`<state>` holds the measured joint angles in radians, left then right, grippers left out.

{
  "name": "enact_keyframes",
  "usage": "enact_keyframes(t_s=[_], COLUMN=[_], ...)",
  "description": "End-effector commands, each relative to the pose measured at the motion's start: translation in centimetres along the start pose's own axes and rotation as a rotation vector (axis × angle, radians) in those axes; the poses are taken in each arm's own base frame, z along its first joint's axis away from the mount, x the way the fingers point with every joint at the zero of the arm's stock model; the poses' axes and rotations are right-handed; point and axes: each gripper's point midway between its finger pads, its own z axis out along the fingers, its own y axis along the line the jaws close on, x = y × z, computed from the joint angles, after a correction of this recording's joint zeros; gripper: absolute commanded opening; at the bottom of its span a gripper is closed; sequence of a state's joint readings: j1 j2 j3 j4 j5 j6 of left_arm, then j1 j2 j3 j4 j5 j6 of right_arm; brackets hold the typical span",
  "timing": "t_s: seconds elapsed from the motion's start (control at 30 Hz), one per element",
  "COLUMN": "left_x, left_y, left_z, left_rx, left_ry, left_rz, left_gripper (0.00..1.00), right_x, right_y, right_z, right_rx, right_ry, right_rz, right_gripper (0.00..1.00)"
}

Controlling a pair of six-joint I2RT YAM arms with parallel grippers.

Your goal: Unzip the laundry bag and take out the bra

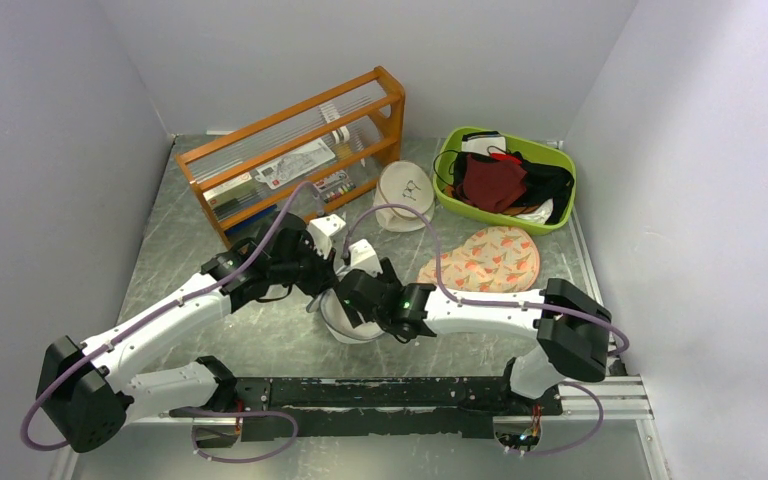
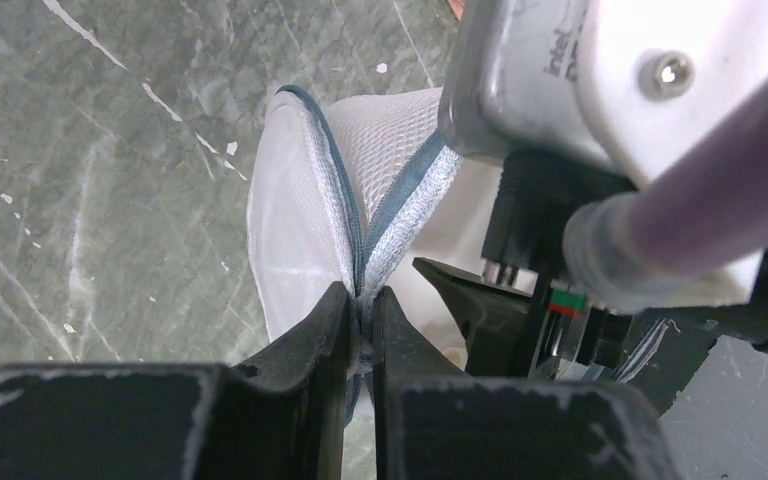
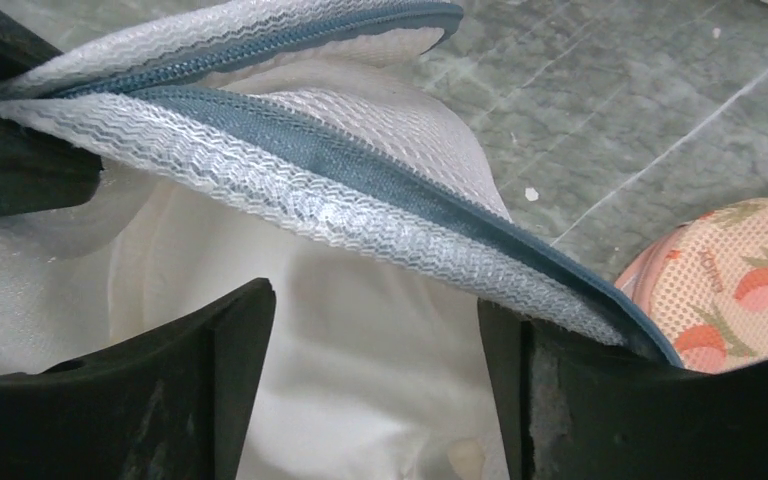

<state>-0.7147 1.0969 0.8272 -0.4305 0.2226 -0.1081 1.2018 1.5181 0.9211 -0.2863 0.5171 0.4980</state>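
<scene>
The laundry bag (image 1: 348,327) is white mesh with a blue-grey zip edge and lies at the table's middle under both grippers. My left gripper (image 2: 360,312) is shut on the bag's zip edge (image 2: 385,215), pinching it upright. In the top view it (image 1: 332,272) sits at the bag's far side. My right gripper (image 3: 375,300) is open, its jaws straddling the parted opening of the bag (image 3: 380,110), and the zip edge rests over its right finger (image 3: 600,400). Only white fabric shows inside. A dark red bra (image 1: 490,180) lies in the green basket (image 1: 567,160).
A peach pad with orange prints (image 1: 485,260) lies right of the bag and shows in the right wrist view (image 3: 750,280). A cream round pouch (image 1: 403,195) and a wooden rack (image 1: 295,150) stand behind. The basket also holds black strappy clothing.
</scene>
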Motion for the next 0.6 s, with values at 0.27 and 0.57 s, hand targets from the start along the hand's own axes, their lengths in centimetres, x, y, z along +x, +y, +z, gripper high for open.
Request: enact_keyframes(t_s=[0.27,0.57], left_x=[-1.7,-1.7], left_y=[-1.0,-1.1], left_z=[-0.4,-0.5], left_rx=[0.059,0.063], left_ry=[-0.060,-0.065], left_rz=[0.027,0.025], left_gripper=[0.07,0.07], right_x=[1.0,3.2], right_y=[-1.3,0.4], right_z=[1.2,3.4], right_rx=[0.147,0.104], right_ry=[-0.013,0.036], right_rz=[0.012,0.024], right_gripper=[0.94,0.91])
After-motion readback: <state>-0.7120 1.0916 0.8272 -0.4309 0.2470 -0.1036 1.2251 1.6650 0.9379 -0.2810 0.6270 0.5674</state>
